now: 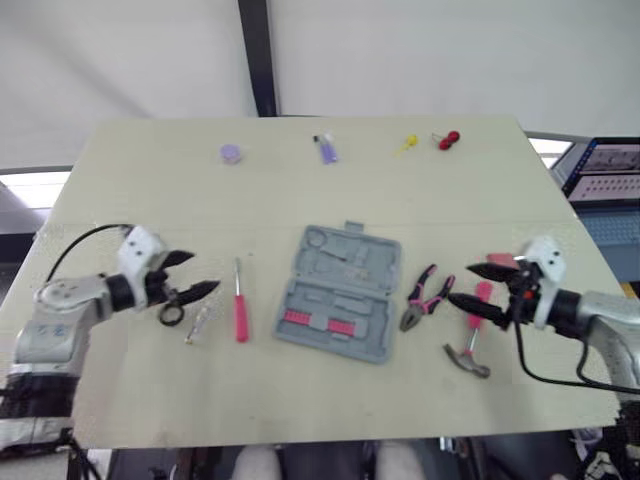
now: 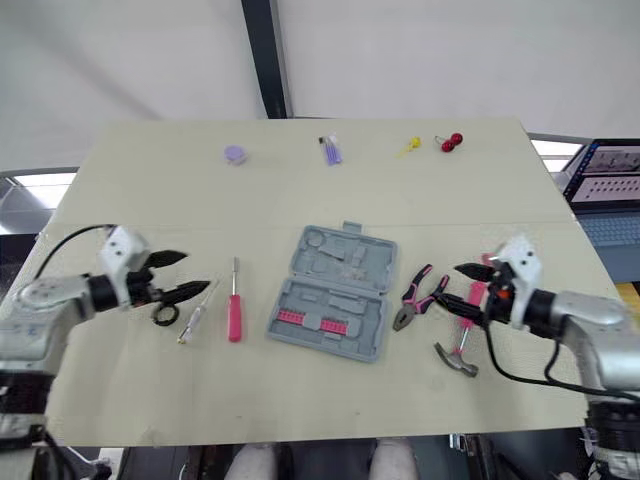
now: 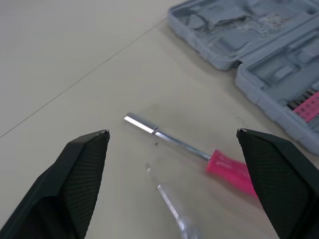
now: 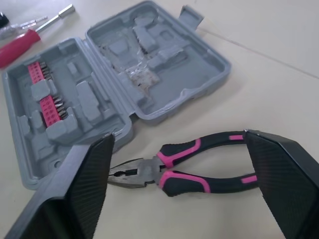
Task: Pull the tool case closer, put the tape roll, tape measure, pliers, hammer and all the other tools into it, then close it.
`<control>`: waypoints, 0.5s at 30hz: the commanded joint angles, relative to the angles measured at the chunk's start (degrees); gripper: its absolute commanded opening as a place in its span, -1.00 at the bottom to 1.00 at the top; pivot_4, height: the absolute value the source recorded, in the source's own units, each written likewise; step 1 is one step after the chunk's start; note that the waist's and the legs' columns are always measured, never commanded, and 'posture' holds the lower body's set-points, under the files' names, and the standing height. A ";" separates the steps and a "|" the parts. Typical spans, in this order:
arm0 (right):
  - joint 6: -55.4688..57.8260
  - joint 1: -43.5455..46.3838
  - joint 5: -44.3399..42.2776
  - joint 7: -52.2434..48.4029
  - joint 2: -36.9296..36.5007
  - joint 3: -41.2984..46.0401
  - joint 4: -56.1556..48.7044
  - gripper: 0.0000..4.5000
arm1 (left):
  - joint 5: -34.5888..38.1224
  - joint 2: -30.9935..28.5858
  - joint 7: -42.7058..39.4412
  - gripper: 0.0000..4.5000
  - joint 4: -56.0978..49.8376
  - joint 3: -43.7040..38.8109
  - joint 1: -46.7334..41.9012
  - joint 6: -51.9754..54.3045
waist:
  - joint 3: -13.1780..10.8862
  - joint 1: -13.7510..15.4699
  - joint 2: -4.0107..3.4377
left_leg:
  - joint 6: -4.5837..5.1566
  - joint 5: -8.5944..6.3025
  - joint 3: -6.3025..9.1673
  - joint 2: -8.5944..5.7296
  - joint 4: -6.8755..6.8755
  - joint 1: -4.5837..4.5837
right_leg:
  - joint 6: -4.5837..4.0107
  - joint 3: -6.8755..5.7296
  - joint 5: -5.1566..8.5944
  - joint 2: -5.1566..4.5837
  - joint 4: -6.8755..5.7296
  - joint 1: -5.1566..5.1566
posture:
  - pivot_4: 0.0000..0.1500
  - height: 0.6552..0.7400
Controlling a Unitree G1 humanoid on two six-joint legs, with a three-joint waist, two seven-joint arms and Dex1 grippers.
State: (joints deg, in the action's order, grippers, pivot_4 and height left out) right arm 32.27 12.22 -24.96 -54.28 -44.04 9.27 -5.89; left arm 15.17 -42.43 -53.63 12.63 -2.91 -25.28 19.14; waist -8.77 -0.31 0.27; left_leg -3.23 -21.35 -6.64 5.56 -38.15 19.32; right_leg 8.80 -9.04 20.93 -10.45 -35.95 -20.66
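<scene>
The grey tool case (image 1: 340, 293) lies open at the table's middle, with pink bits in its near half. Left of it lie a pink-handled screwdriver (image 1: 240, 305), a clear-handled screwdriver (image 1: 198, 322) and a small black ring (image 1: 171, 315). My left gripper (image 1: 203, 271) is open just above the ring and holds nothing. Right of the case lie pink-and-black pliers (image 4: 199, 167) and a hammer (image 1: 470, 342) with a pink handle. My right gripper (image 1: 459, 283) stands open over the hammer's handle, beside the pliers. A pink object (image 1: 500, 261) lies behind it.
Along the far edge sit a purple round piece (image 1: 231, 153), a purple tube (image 1: 326, 149), a yellow item (image 1: 408, 143) and a red item (image 1: 448, 139). A screen (image 1: 610, 170) stands off the table's right side. Bare tabletop (image 1: 330, 400) lies in front of the case.
</scene>
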 commanded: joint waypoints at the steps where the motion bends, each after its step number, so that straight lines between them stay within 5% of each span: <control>1: 3.06 1.95 3.26 5.45 1.81 -5.18 -4.88 0.18 | -3.85 2.91 -1.40 0.20 4.25 5.73 -6.22 -1.64 | 0.00 0.08 0.00 | 0.00 0.00 0.00 -0.01 -0.01 0.00 | 0.00 0.00 0.00 0.00 0.00 0.00 | 1.00 1.00; 6: 7.40 4.46 8.85 12.04 4.31 -12.16 -6.55 -0.98 | -8.41 9.12 -1.27 -0.98 15.37 10.93 -14.69 -5.44 | 0.00 0.03 0.01 | 0.00 0.00 -0.01 -0.01 -0.01 0.01 | 0.00 -0.06 0.00 0.00 0.01 -0.03 | 1.00 1.00; 15: 11.43 5.46 13.09 16.84 7.03 -17.10 -7.49 -0.98 | -14.37 15.39 -0.10 -0.98 31.84 14.02 -21.81 -12.25 | 0.00 0.01 0.03 | 0.01 0.00 0.00 -0.01 -0.02 0.05 | 0.00 -0.08 0.00 0.00 0.01 -0.05 | 1.00 1.00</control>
State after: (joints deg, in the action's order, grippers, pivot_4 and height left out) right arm 43.18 17.11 -12.38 -38.38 -37.27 -7.65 -11.36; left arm 1.77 -27.09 -54.26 43.38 11.31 -45.56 8.64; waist -8.77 -0.29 0.30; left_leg -3.23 -21.35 -6.63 5.55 -38.18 19.38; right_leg 8.80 -9.12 20.93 -10.45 -35.94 -20.70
